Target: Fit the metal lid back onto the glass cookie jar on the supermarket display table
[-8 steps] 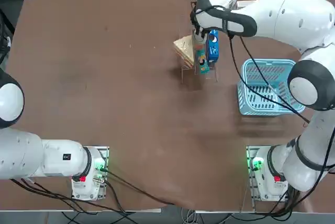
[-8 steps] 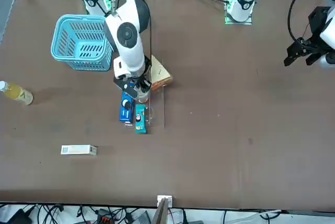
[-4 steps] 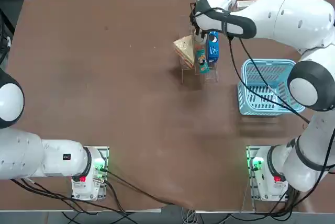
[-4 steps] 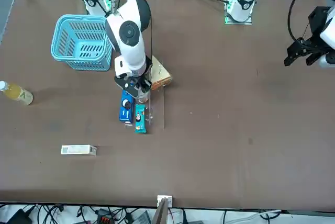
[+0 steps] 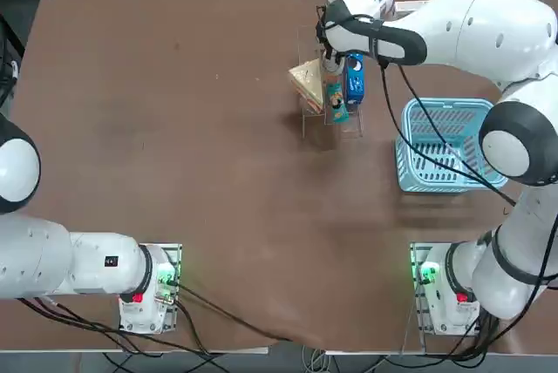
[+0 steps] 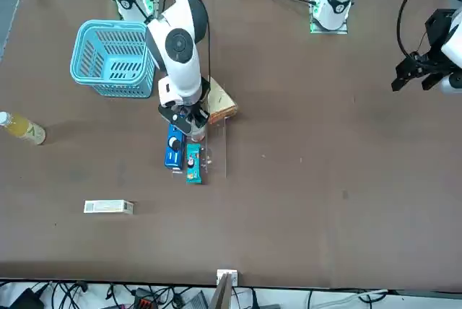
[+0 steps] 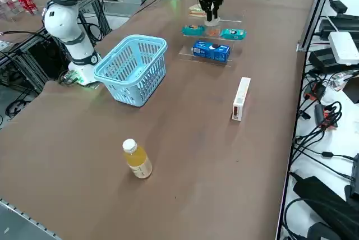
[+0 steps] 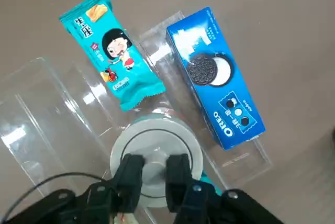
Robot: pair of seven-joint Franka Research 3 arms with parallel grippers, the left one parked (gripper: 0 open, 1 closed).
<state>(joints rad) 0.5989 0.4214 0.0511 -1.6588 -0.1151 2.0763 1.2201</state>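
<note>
1. While your right hand (image 8: 155,174) stays pinched on the metal lid (image 8: 155,164), right over the glass cookie jar (image 6: 198,133) in the clear rack on the tabletop (image 5: 174,172), tilt could jam it.
2. Pressing off-centre might shove the teal snack pack (image 8: 111,51).

A large dark-brown supermarket display table (image 5: 174,129) fills the view. Lying directly on it are a light-blue plastic basket (image 5: 445,146), a small bottle of yellow drink (image 7: 136,160) standing upright, a small white carton (image 6: 108,207) lying flat, and a clear acrylic display stand (image 6: 215,151). The stand carries a blue cookie box (image 8: 214,77), a teal snack pack (image 8: 118,59) and a wrapped sandwich (image 5: 305,83).
</note>
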